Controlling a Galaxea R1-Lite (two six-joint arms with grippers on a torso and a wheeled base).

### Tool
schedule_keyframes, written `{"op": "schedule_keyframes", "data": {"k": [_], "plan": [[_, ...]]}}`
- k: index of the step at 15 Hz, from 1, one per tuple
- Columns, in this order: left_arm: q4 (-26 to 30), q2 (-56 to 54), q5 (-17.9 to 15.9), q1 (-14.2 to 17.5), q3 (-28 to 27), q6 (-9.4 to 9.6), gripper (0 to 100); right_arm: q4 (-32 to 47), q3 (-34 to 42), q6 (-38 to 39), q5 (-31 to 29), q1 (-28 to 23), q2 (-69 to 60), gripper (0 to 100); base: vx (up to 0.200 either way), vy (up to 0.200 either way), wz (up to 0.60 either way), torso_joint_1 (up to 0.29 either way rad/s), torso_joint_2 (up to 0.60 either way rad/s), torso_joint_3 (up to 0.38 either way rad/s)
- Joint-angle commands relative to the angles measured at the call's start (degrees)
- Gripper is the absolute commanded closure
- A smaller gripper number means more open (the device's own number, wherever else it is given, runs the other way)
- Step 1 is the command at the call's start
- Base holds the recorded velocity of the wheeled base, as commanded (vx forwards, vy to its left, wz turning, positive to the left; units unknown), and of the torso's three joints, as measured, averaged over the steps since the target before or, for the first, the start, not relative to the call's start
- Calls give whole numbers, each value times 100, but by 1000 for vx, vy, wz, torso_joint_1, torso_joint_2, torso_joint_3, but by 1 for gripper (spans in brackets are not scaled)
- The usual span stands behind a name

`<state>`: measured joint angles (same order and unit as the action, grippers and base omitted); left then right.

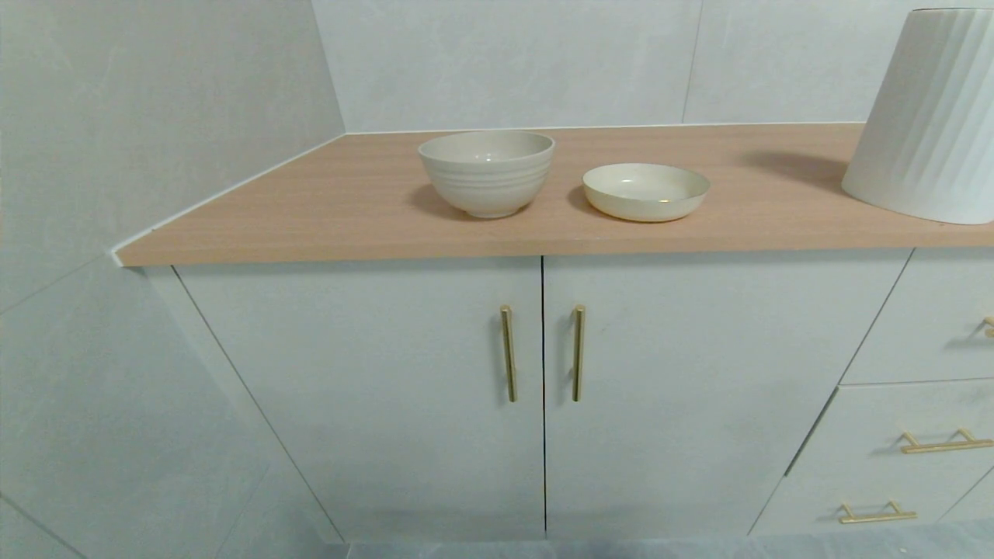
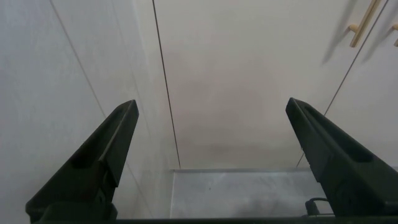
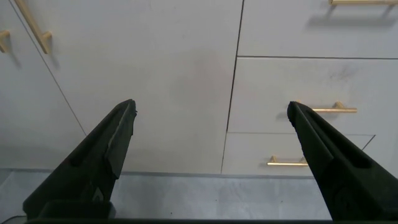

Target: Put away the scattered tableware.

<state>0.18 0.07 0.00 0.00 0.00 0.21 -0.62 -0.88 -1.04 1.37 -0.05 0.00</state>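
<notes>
While the deep ribbed bowl [image 1: 487, 172] and the shallow dish [image 1: 645, 191] are being supported side by side, not touching, on the wooden countertop [image 1: 311, 210], the left gripper [image 2: 211, 107] is being held spread wide before a closed cabinet door [image 2: 249, 81], with nothing being gripped or touched. The right gripper [image 3: 211, 107] is likewise being held fully spread and empty, facing drawer fronts [image 3: 298, 87] with brass handles [image 3: 336, 110]

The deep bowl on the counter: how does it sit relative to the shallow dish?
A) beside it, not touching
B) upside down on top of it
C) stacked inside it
A: the deep bowl stands upright beside the shallow dish, with bare countertop between them.
</notes>
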Motion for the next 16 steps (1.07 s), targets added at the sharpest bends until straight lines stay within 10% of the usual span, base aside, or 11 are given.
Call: {"op": "schedule_keyframes", "data": {"k": [1,9,16], "plan": [[-1,1,0,0,0,6,0,-184,-730,183,66,14,53,0,0,0,0,0,0,0],[-1,1,0,0,0,-3,0,370,-1890,16,1217,532,3234,0,0,0,0,0,0,0],[-1,1,0,0,0,6,0,-1063,-3041,244,1191,2360,6926,0,0,0,0,0,0,0]]}}
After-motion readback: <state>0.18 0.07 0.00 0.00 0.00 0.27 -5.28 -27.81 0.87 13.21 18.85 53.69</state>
